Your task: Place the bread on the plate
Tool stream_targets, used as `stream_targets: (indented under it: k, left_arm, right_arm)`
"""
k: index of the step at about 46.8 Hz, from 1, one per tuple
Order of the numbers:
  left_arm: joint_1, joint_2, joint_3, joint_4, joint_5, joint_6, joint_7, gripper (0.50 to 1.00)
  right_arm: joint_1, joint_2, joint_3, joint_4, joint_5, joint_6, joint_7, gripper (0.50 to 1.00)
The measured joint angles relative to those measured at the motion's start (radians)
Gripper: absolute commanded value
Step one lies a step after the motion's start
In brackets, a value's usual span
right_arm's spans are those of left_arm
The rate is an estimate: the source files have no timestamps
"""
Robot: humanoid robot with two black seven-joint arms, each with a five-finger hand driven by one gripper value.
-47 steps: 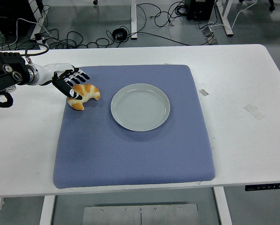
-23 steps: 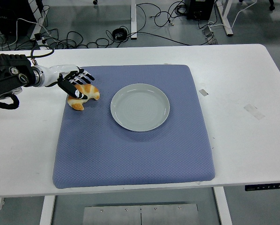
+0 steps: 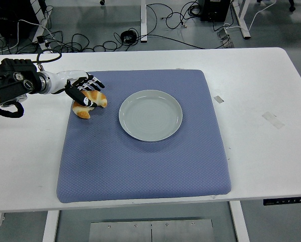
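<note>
Along the bottom of the frame runs the near edge of the white table (image 3: 24,166), and most of its middle is covered by a blue-grey mat (image 3: 140,161) with a fine dotted texture. Further up, slightly right of the mat's centre line, a pale round plate (image 3: 150,115) sits flat on the mat with nothing on it. To the left of the plate, near the mat's upper left corner, lies the bread (image 3: 90,103), a golden croissant-like piece curved toward the lower left, resting on the mat and clear of the plate's rim. The left hand (image 3: 83,88) comes in from the left edge of the frame on a black forearm with a white wrist section, held low over the table and reaching rightward. Its black fingers (image 3: 92,81) are stretched out nearly straight over the far side of the bread, touching it, with the thumb on the near side, so the hand is closing around the bread but not yet gripping it while it still rests on the mat. On the table at right lie two small pieces of tape (image 3: 274,120). Beyond the table's far edge, black cables (image 3: 90,43) sprawl across the grey floor.
</note>
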Motion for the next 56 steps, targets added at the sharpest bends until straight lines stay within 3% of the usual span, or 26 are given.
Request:
stream_targets:
  k: [6, 14, 34, 56]
  left_arm:
    - [0.001, 0.000, 0.000, 0.000, 0.000, 0.000, 0.000, 0.793]
    - [0.008, 0.000, 0.000, 0.000, 0.000, 0.000, 0.000, 0.739]
    - [0.018, 0.003, 0.002, 0.001, 0.000, 0.015, -0.002, 0.661]
    - [0.003, 0.015, -0.032, 0.001, 0.001, 0.014, -0.005, 0.657]
  right_arm:
    - [-0.001, 0.000, 0.000, 0.000, 0.000, 0.000, 0.000, 1.000]
    - [-0.001, 0.000, 0.000, 0.000, 0.000, 0.000, 0.000, 1.000]
    - [0.000, 0.000, 0.000, 0.000, 0.000, 0.000, 0.000, 1.000]
    - [0.000, 0.000, 0.000, 0.000, 0.000, 0.000, 0.000, 1.000]
